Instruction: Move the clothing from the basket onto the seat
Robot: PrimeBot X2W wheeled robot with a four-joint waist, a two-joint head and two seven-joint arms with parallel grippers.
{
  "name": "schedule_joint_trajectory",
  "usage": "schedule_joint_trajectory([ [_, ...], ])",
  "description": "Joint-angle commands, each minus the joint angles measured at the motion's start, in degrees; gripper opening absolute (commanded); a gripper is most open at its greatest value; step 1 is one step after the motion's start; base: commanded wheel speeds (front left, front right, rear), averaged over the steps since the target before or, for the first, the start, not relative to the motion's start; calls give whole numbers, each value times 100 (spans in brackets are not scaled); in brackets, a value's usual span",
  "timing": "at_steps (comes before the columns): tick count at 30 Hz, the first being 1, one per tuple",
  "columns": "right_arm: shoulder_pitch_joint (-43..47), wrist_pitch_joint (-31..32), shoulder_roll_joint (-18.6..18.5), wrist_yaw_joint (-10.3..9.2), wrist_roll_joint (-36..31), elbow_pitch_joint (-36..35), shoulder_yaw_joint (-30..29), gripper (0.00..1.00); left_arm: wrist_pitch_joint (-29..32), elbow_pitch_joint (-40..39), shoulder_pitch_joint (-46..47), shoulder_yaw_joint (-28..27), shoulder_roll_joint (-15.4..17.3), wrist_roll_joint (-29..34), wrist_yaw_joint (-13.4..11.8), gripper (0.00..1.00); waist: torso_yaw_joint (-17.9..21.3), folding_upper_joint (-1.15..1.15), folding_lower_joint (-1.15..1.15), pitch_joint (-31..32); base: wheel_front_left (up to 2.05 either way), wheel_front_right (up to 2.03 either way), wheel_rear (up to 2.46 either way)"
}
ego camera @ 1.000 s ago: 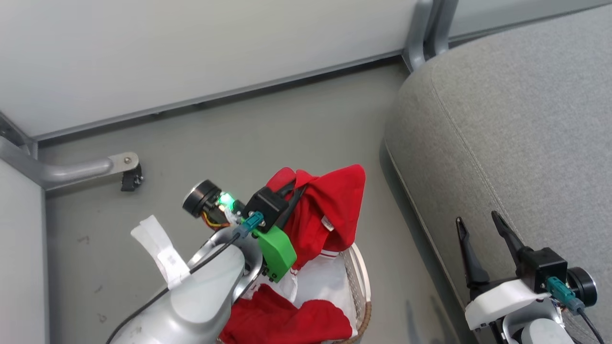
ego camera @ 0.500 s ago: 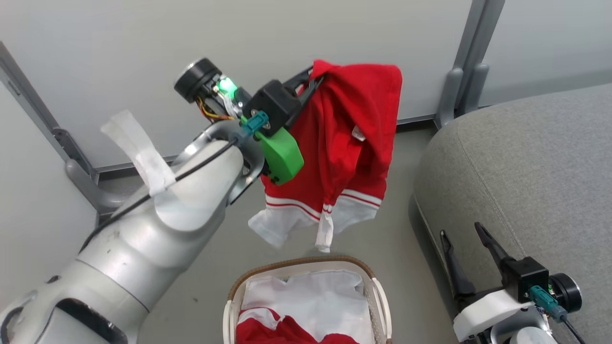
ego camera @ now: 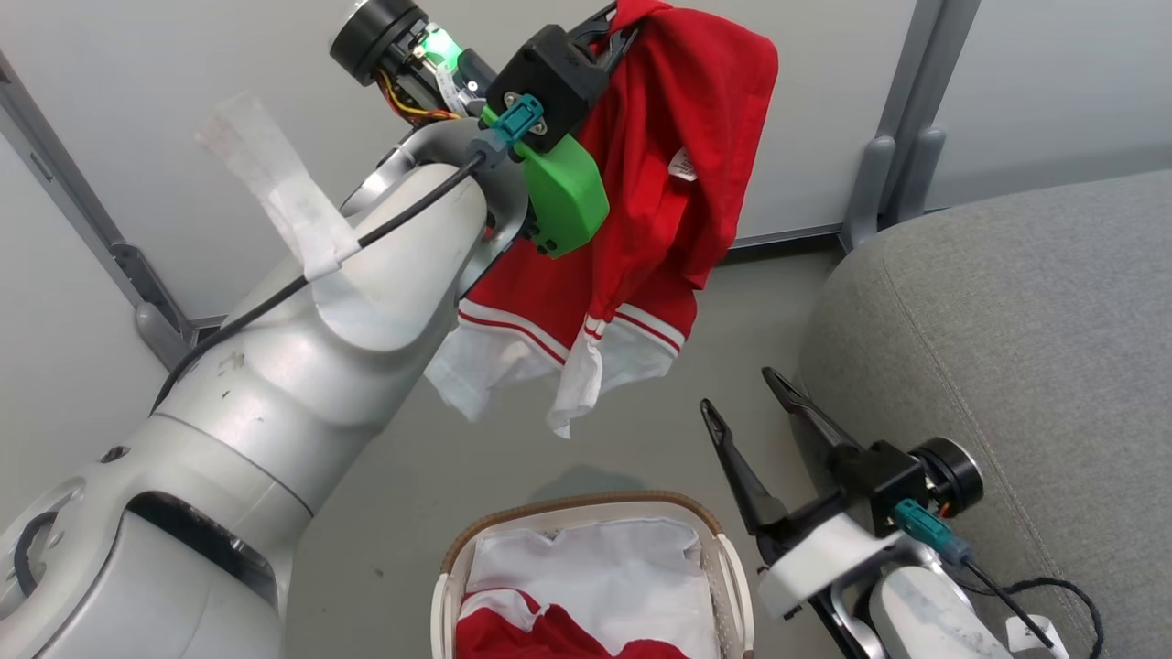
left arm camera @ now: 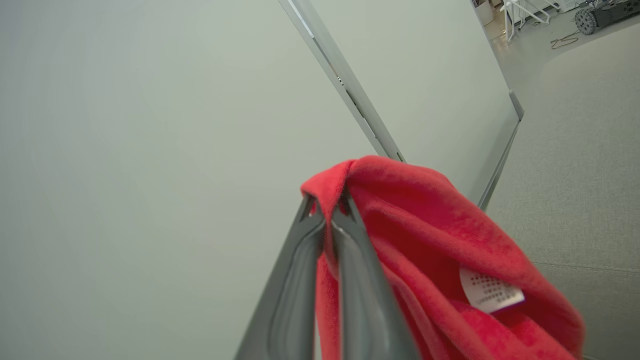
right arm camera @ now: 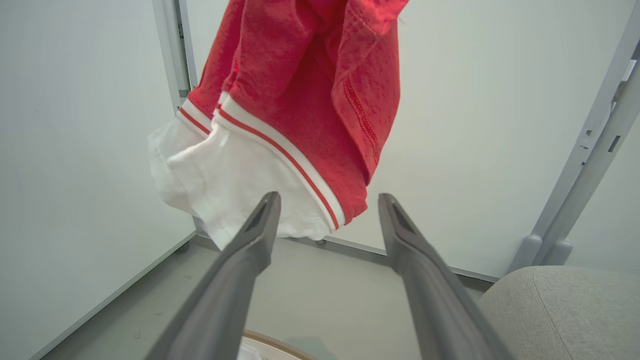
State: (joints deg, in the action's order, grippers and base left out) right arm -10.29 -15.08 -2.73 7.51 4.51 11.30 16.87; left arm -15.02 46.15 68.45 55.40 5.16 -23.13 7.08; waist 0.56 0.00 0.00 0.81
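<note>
My left gripper (ego camera: 623, 14) is raised high and shut on a fold of a red garment (ego camera: 659, 183) with white hem panels, which hangs in the air above the basket (ego camera: 586, 508). In the left wrist view the left gripper (left arm camera: 327, 205) pinches the garment (left arm camera: 425, 230) at its top. A second red piece (ego camera: 549, 636) lies in the basket on the white lining. My right gripper (ego camera: 737, 389) stands open, low, between the basket and the grey seat (ego camera: 1007, 366). From below, the right gripper (right arm camera: 327, 200) faces the garment's hem (right arm camera: 250, 185) without touching it.
Pale wall panels with grey metal posts (ego camera: 902, 119) stand behind the basket and the seat. A grey floor (ego camera: 385, 513) lies between them. A black cable (ego camera: 1053, 595) trails over the seat's near edge by my right arm.
My left gripper has lifted the red garment out of the basket and higher still. My right gripper has swung left, away from the seat, toward the hanging hem. The camera has tilted up.
</note>
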Motion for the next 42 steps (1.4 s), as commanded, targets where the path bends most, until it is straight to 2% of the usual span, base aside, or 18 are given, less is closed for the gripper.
schedule_joint_trajectory([
  [1,-144,-14,-28,-4,92,10,115,100,-14,30,147,1,-36,33,0,0,-22,0,0,-8,0,0,0],
  [5,-561,-14,-31,-4,234,175,417,100,-17,113,279,77,-148,12,5,0,-106,0,0,-22,0,0,0],
  [14,-1235,-14,-26,-4,518,843,509,100,12,-150,372,403,-228,-237,-16,0,-347,0,0,-14,0,0,0],
  [20,-1598,-14,-25,-4,586,1143,531,100,131,-654,384,766,-224,-568,-220,0,-454,0,0,-3,0,0,0],
  [27,-1865,-14,-25,-4,347,1306,250,100,131,-867,322,1071,-225,-877,-389,0,-526,0,0,-9,0,0,0],
  [28,-1866,-14,-25,-4,318,1344,232,82,121,-867,298,1087,-225,-927,-394,0,-530,0,0,-12,0,0,0],
  [29,-1866,-14,-27,-4,297,1411,203,46,111,-854,258,1102,-225,-983,-405,0,-534,0,0,-13,0,0,0],
  [30,-1878,-14,-32,-4,277,1457,167,33,99,-837,226,1117,-225,-1016,-408,0,-534,0,0,-14,0,0,0],
  [31,-1900,-14,-32,-4,260,1503,114,7,89,-808,187,1129,-225,-1065,-410,0,-534,0,0,-17,0,0,0],
  [32,-1912,-14,-30,-4,248,1532,77,0,88,-782,156,1132,-225,-1085,-413,0,-532,0,0,-19,0,0,0],
  [42,-1778,-14,-26,-4,129,1535,-280,0,-4,-340,-174,997,-155,-1259,-354,0,-459,0,0,-11,0,0,0],
])
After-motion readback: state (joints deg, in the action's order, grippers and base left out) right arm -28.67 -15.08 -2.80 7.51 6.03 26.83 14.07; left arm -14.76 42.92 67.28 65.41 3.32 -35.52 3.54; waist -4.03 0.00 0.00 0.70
